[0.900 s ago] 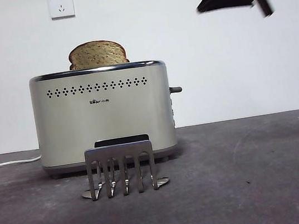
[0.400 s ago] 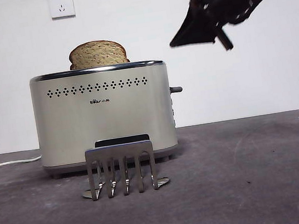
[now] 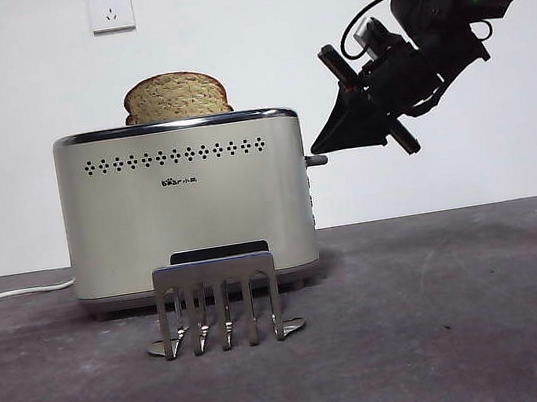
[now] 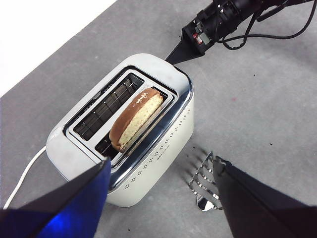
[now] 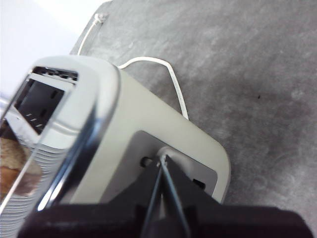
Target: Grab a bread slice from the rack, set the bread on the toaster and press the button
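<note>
The right pincer, tips pressed together, is seen centre-right of the frame directly above the button.

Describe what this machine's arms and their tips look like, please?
Both are black. The right tool tapers to a thin wedge of two flat plates; behind it sits a chunky black wrist with loose black cables and a small green light. The left tool shows two broad, flat, triangular black plates, one tinted by a blue glow.
</note>
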`<act>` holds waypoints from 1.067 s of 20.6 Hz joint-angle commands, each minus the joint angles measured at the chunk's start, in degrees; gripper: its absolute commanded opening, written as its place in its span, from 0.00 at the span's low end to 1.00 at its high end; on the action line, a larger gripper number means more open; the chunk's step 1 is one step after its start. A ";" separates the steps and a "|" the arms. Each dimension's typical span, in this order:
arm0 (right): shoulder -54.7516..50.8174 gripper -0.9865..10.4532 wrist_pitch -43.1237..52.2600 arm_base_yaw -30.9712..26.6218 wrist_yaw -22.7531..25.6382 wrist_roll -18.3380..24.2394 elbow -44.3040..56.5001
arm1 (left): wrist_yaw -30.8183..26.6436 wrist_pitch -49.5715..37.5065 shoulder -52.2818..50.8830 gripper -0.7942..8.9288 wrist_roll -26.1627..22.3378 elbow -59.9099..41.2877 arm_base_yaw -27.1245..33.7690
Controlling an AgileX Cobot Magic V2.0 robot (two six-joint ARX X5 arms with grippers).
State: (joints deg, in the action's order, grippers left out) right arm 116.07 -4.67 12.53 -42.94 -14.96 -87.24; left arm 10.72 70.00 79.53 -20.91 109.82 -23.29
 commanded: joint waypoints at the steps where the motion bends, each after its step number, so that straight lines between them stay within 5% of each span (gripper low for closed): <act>1: 1.77 0.08 0.33 0.42 0.17 1.49 -0.33 | 0.24 0.00 0.04 0.44 0.46 0.17 0.09; 9: 6.25 0.08 -2.32 1.05 1.36 3.19 -0.33 | 0.24 0.17 0.04 0.44 0.46 0.17 0.09; 15: 7.93 0.08 -9.42 1.05 4.42 9.66 -0.31 | 0.26 0.20 0.04 0.44 1.11 0.17 0.09; 22: 7.93 0.08 -9.64 1.05 4.33 9.90 -0.31 | 0.26 0.24 0.04 0.44 1.42 0.17 0.09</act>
State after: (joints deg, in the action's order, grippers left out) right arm 121.54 -11.70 13.28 -40.34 -5.93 -89.03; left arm 10.74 70.22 79.53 -20.25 109.82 -23.29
